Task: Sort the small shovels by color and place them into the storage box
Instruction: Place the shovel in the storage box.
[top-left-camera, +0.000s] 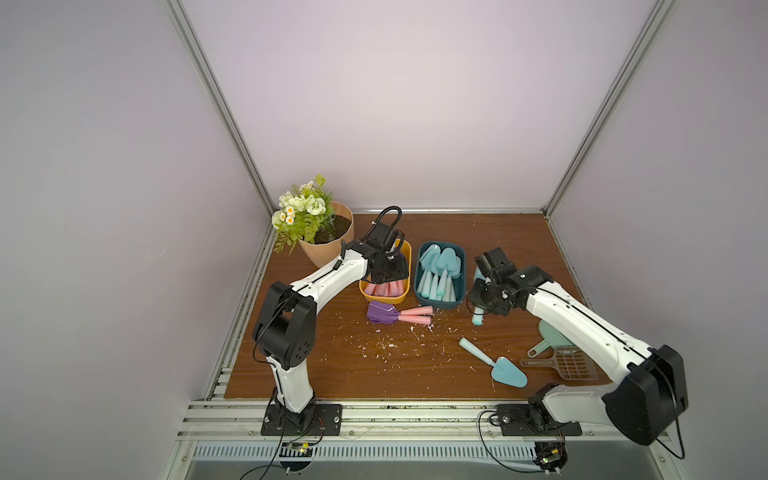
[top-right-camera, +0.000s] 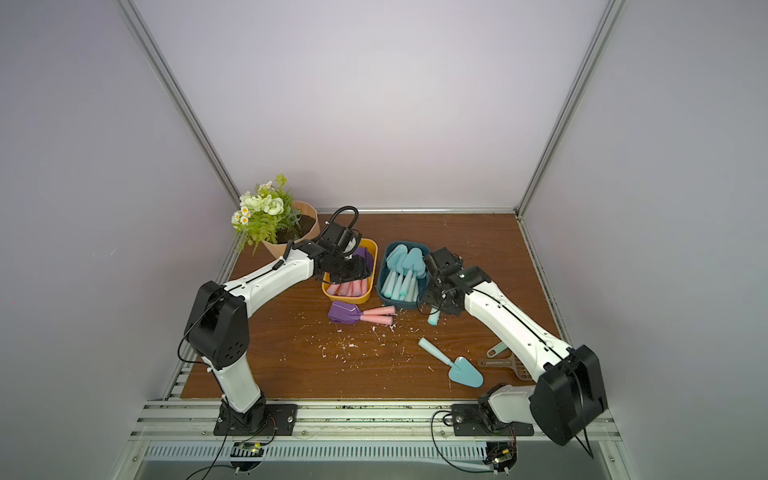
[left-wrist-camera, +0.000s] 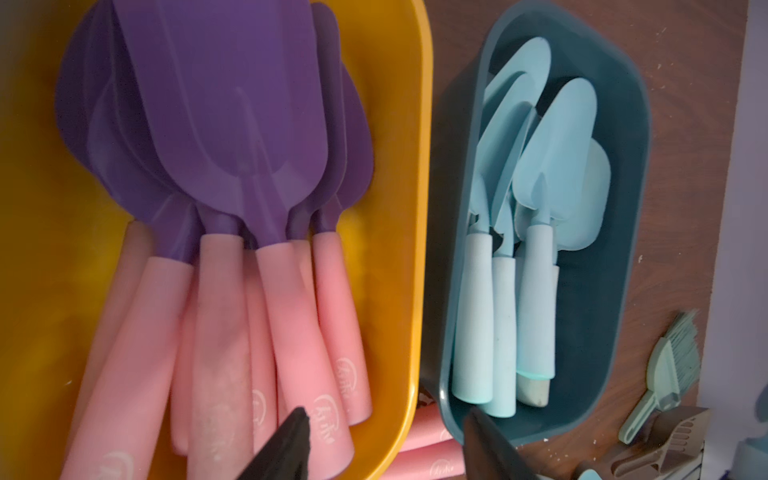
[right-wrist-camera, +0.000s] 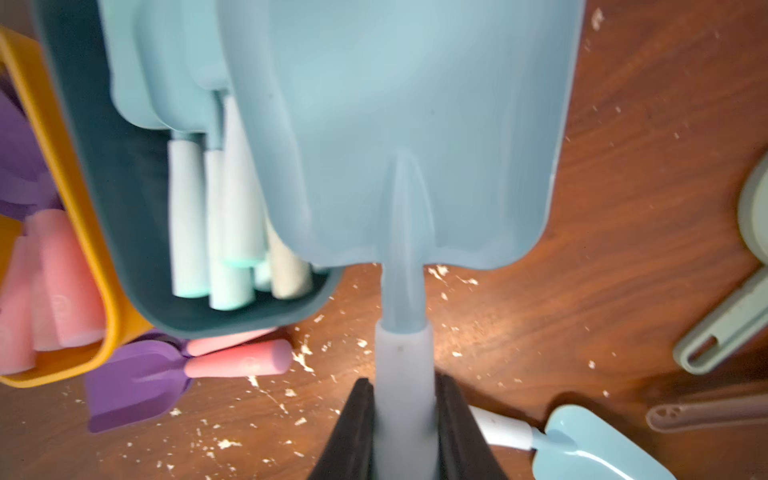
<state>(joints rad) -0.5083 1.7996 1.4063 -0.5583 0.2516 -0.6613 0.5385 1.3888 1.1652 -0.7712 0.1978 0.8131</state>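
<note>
My right gripper (right-wrist-camera: 405, 386) is shut on the handle of a light blue shovel (right-wrist-camera: 395, 124), held just right of the teal box (top-left-camera: 440, 305), where several blue shovels (left-wrist-camera: 557, 158) lie. In a top view the right gripper (top-left-camera: 482, 301) hangs above the table with the handle end (top-left-camera: 478, 318) poking out below. My left gripper (left-wrist-camera: 386, 415) stands open and empty over the near end of the yellow box (top-left-camera: 384, 299), which holds several purple-bladed, pink-handled shovels (left-wrist-camera: 232, 124). Two purple shovels (top-left-camera: 380, 312) and one blue shovel (top-left-camera: 508, 371) lie loose on the table.
A potted plant (top-left-camera: 328, 241) stands at the back left, close to my left arm. A pale green dustpan with brush (top-left-camera: 548, 338) and a beige slotted scoop (top-left-camera: 573, 365) lie under my right arm. White flecks (top-left-camera: 390, 345) litter the wooden tabletop.
</note>
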